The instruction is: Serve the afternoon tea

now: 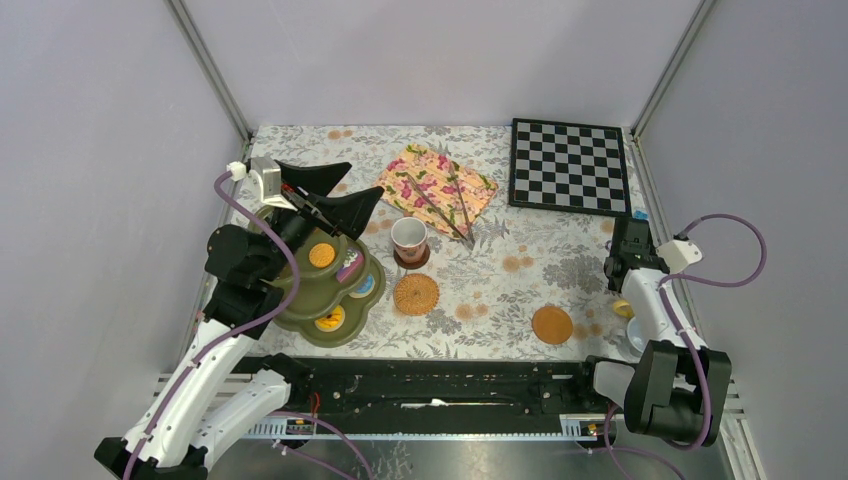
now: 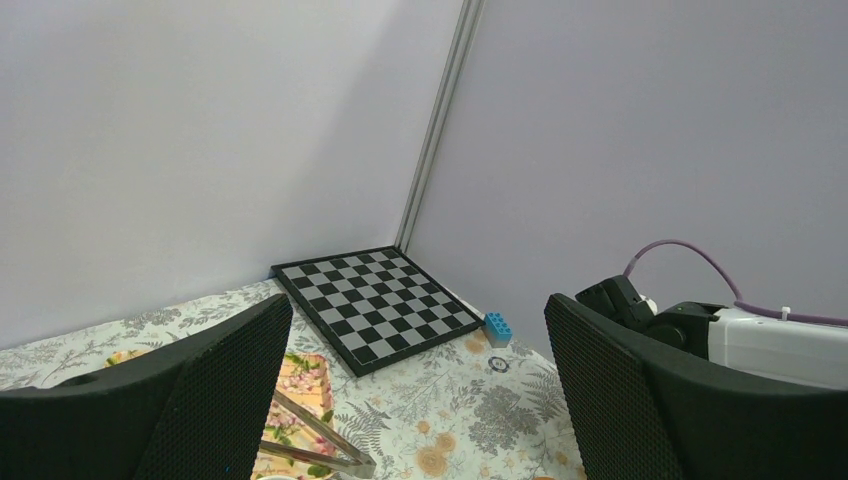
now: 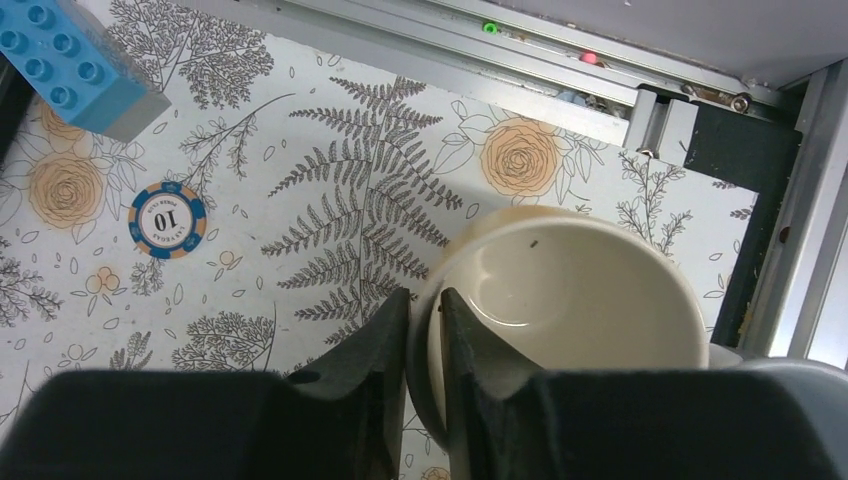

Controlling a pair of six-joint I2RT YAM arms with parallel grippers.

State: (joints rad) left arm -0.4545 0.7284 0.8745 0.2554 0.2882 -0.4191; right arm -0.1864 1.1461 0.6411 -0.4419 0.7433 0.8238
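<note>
**Top view:** at the left of the desk, the left tool hangs spread and empty above the olive three-tier stand. At the right edge, the right tool is down on the yellow mug.

**Left wrist:** fingers wide apart, with the chessboard beyond.

**Right wrist:** the tool pinches the mug's wall, one finger inside and one outside. The mug looks stiff, glossy and probably slippery, so a deep rim grip suits it.

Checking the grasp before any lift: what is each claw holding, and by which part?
The right claw pinches the yellow mug by its rim, one finger inside and one outside. The left claw is open and holds nothing.
</note>
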